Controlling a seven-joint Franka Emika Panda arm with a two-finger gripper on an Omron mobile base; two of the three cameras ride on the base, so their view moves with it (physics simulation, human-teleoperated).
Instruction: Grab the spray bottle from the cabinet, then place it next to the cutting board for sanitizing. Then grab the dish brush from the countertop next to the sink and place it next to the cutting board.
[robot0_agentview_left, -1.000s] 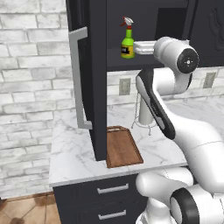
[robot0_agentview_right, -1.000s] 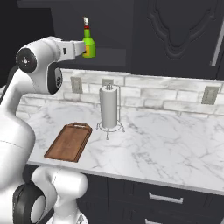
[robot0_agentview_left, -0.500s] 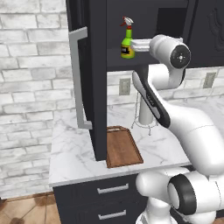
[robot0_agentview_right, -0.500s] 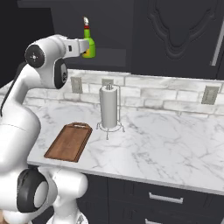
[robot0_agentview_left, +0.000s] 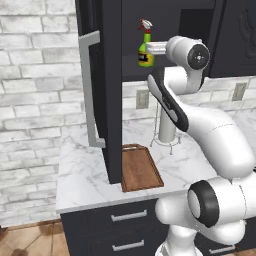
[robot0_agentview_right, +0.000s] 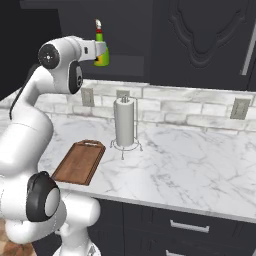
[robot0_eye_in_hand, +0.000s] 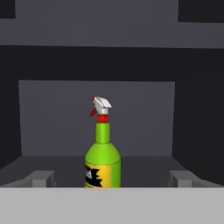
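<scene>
The green spray bottle (robot0_eye_in_hand: 103, 158) stands upright on the open cabinet's (robot0_agentview_left: 112, 100) shelf, its red-and-white nozzle on top. My gripper (robot0_eye_in_hand: 111, 179) is open, and its fingertips (robot0_eye_in_hand: 40, 178) stand wide apart on either side of the bottle's lower body without touching it. In the base views the gripper (robot0_agentview_left: 150, 49) (robot0_agentview_right: 99, 49) is level with the spray bottle (robot0_agentview_left: 145, 52) (robot0_agentview_right: 102, 58). The cutting board (robot0_agentview_left: 140, 168) (robot0_agentview_right: 80, 161) lies on the countertop (robot0_agentview_left: 85, 165) below. The dish brush and sink are out of view.
The cabinet door with its long grey handle (robot0_agentview_left: 90, 92) stands open over the counter's left part, above the board's left edge. A paper towel holder (robot0_agentview_left: 167, 125) (robot0_agentview_right: 125, 125) stands behind the board. Dark drawers (robot0_agentview_left: 129, 216) run below the counter.
The arm has pushed the hand further into the cabinet, bringing the open fingers up around the bottle. The bottle has not moved.
</scene>
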